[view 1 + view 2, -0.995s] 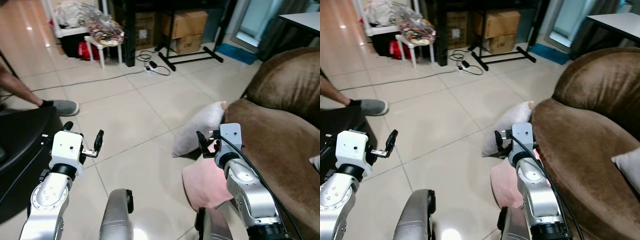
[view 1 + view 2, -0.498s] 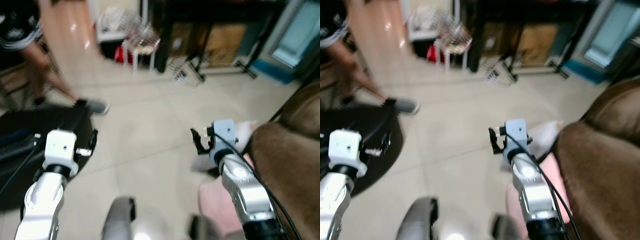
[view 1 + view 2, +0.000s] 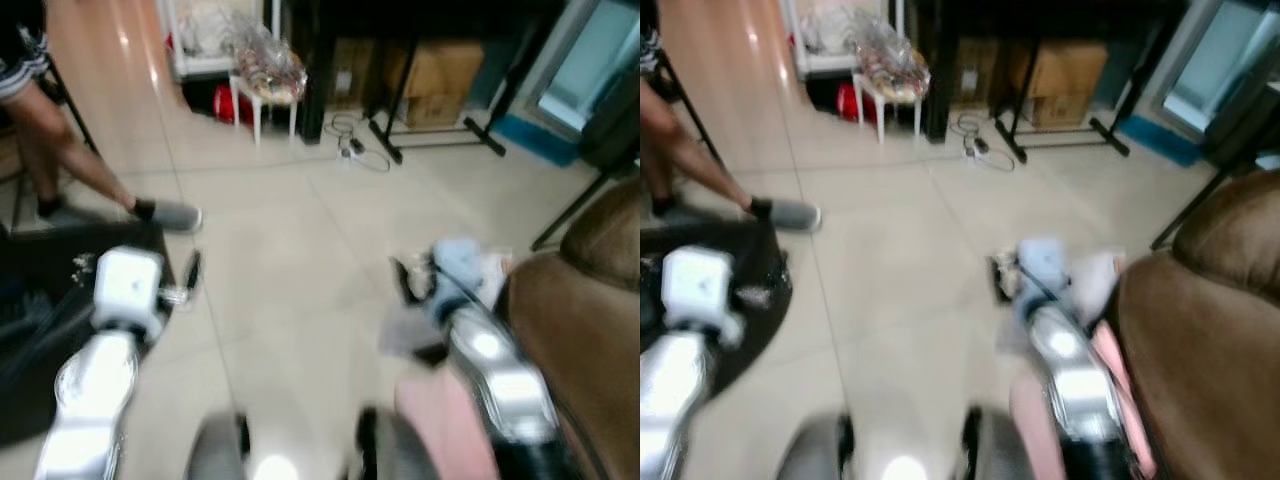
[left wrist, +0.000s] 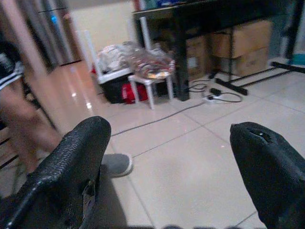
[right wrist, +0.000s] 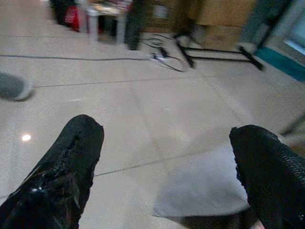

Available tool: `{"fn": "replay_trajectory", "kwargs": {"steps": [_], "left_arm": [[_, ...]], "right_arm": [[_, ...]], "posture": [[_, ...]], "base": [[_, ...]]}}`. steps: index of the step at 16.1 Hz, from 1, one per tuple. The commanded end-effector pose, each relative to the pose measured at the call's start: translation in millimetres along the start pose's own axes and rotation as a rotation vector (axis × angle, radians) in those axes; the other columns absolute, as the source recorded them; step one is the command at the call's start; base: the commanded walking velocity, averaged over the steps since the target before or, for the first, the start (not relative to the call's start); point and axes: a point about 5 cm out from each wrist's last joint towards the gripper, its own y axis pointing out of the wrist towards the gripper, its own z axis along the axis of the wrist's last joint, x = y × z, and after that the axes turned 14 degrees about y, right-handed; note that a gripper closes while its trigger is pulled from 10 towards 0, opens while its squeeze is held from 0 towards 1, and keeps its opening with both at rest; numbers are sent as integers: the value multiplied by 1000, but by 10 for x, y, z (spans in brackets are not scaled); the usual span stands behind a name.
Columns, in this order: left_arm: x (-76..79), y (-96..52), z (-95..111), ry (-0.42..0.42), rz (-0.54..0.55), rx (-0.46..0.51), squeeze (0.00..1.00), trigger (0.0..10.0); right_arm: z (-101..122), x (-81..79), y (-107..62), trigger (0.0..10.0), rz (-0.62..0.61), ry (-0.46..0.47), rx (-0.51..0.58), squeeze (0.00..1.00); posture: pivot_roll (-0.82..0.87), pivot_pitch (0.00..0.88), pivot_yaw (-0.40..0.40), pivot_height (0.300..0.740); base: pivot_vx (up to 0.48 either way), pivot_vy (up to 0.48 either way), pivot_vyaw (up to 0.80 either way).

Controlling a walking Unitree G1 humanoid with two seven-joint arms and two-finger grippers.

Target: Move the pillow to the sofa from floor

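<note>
A pale grey pillow [image 5: 205,183] lies on the tiled floor, leaning against the brown sofa [image 3: 590,330] on my right. A pink pillow [image 3: 438,420] lies below it at the sofa's foot. My right gripper [image 3: 408,282] hovers open just left of the grey pillow, and in the right wrist view the right gripper [image 5: 167,131] has nothing between its fingers, with the pillow low ahead. My left gripper [image 3: 190,275] is held open over the floor on the left, and in its wrist view the left gripper [image 4: 171,129] is open too. The head views are blurred.
A person's leg [image 3: 70,150] and grey shoe [image 3: 172,215] are at the left, by a black padded seat. Farther back stand a white stool [image 3: 262,88], cardboard boxes [image 3: 440,70], black stand legs [image 3: 440,140] and a floor cable [image 3: 360,155].
The camera has swung and the picture has blurred; the person's legs have come further into view. Both arms hold about the same pose, fingers still apart.
</note>
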Motion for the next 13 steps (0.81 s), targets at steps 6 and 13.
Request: {"fn": "replay_trajectory", "kwargs": {"steps": [6,13], "left_arm": [[-23,25,-24,9,-7,-9,0,10000],[-11,32,-14,17,-10,-3,0,10000]], "right_arm": [[-18,42,-3,10000,-31,15,-15,0],[-26,86,14,10000,-45,5,-20,0]], "posture": [[11,0,-66,595],[11,0,-66,595]], "base": [[321,0,-749],[317,0,-386]]}}
